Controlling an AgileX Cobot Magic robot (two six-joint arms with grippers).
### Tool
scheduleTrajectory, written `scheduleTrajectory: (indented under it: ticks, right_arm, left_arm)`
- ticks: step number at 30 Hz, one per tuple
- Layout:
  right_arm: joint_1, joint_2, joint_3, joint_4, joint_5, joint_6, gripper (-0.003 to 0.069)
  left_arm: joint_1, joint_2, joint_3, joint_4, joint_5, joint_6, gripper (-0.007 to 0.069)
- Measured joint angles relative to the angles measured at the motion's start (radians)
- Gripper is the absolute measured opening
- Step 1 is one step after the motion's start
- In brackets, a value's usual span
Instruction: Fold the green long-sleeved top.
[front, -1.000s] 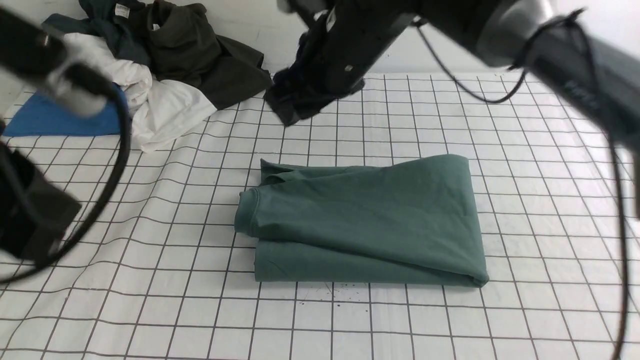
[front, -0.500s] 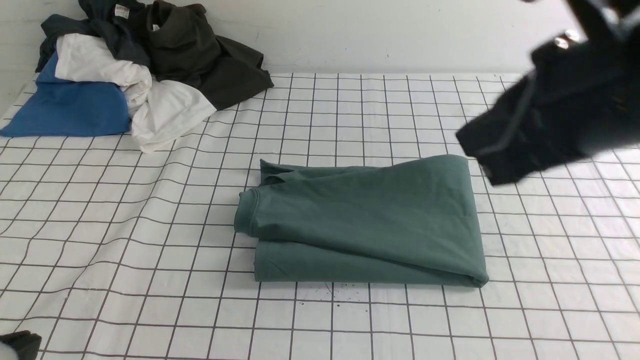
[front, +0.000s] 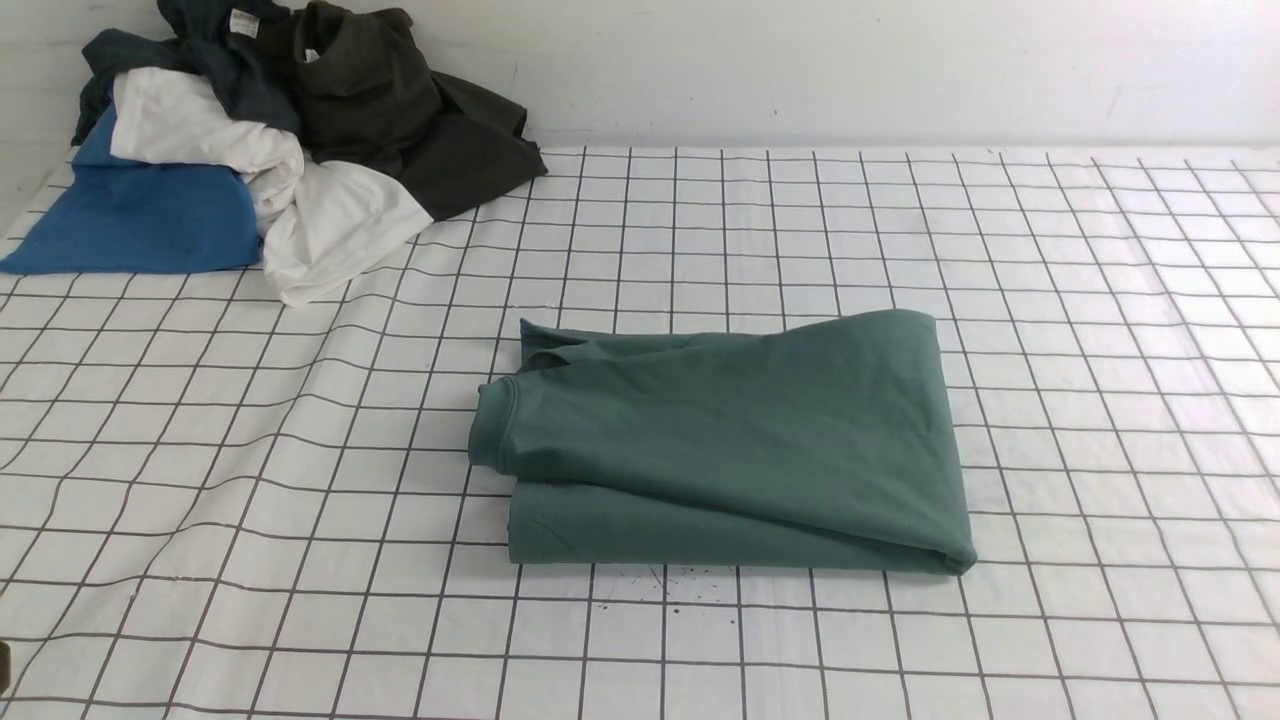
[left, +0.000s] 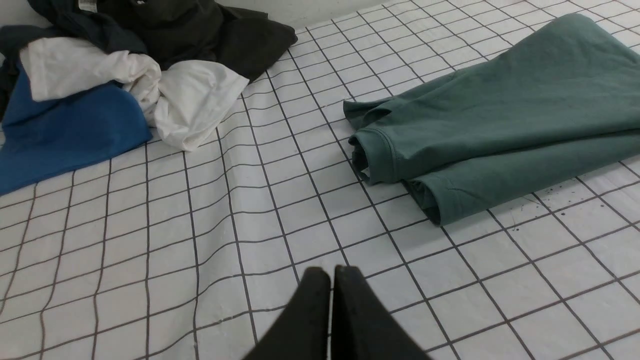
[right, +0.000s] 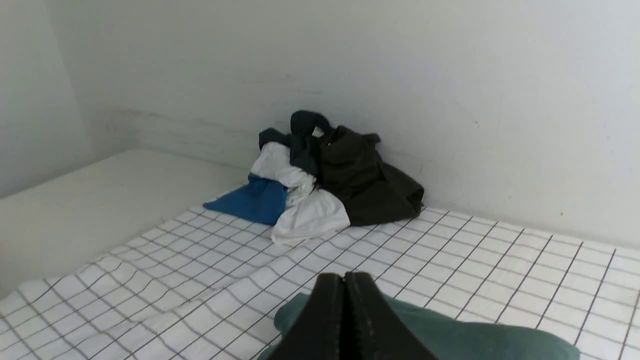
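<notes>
No text can be read anywhere: the small white neck tag (front: 244, 20) on the dark garment (front: 215, 40) in the pile carries print too small to make out.

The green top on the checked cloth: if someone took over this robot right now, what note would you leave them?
Left hand: shut, empty, above bare checked cloth.
Right hand: shut, empty, drawn back clear of the green top.
Green top: mid-table, folded into a compact rectangle, collar end toward the robot's left.
Pile of other clothes: far left corner, apart from it.
Done: folding looks complete.
Left: perhaps smoothing the slightly loose far-left corner.
</notes>
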Motion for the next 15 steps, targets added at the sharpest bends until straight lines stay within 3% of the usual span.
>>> scheduleTrajectory:
  ticks: [6, 15]
  right_arm:
    - [0.000, -0.149, 0.039, -0.096, 0.012, 0.022, -0.0015]
    - [0.000, -0.201, 0.044, -0.103, 0.142, 0.023, -0.0015]
  left_arm:
    - [0.000, 0.000, 0.000, 0.001, 0.000, 0.000, -0.0007]
    - [0.000, 0.000, 0.000, 0.001, 0.000, 0.000, -0.0007]
